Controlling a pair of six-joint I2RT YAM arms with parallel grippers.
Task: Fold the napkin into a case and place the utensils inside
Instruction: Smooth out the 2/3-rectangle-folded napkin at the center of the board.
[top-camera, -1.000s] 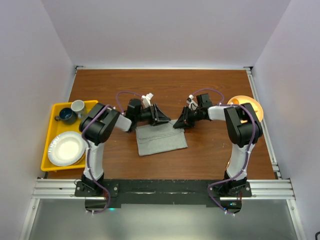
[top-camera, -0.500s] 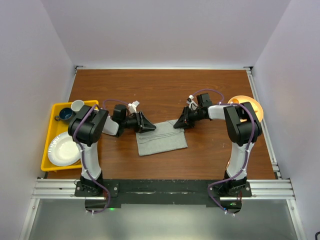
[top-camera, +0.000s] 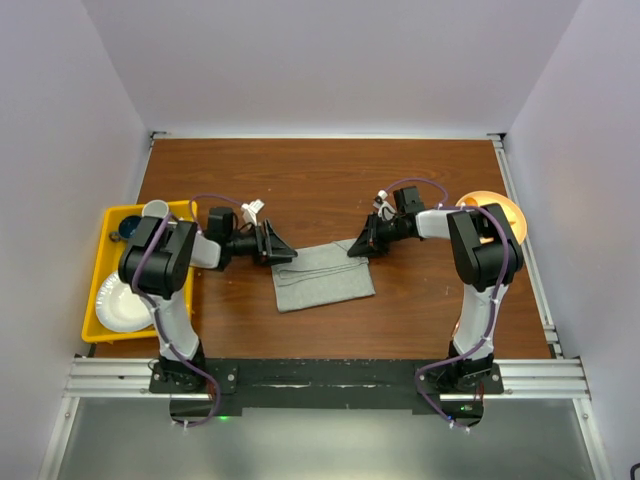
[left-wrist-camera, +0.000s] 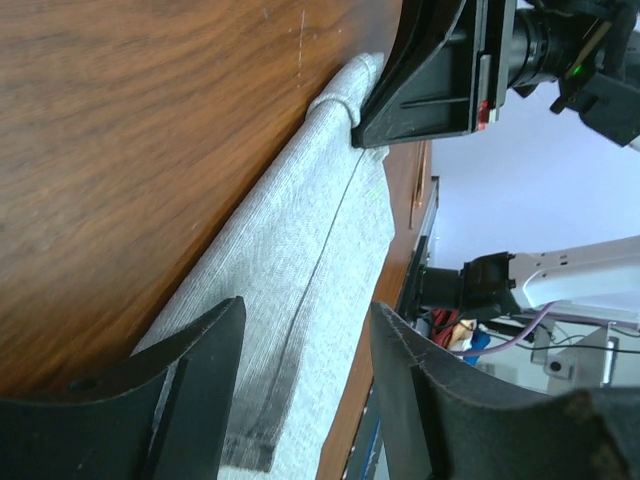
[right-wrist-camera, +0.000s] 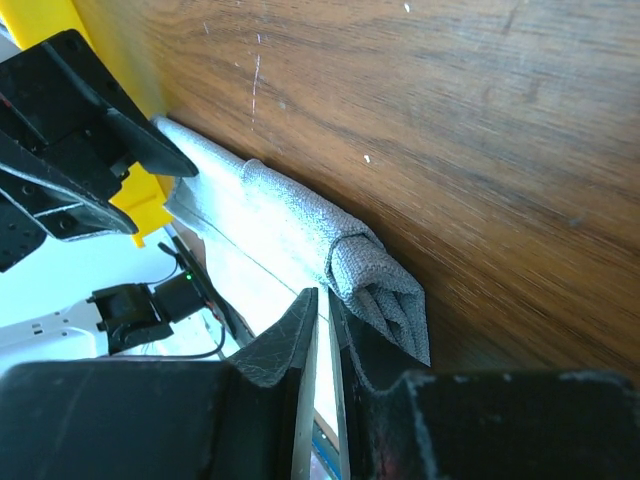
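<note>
While pinching the folded light-grey cloth napkin (top-camera: 325, 275) with the right fingers (right-wrist-camera: 268, 372), holds the left fingers (left-wrist-camera: 198, 385) wide.

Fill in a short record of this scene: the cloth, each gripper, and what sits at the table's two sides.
Napkin: grey, folded into a layered rectangle, mid-table
Left gripper: open, at its left end
Right gripper: shut on its bunched far right corner
Left side: yellow tray with white plate
Right side: orange plate, partly hidden
</note>
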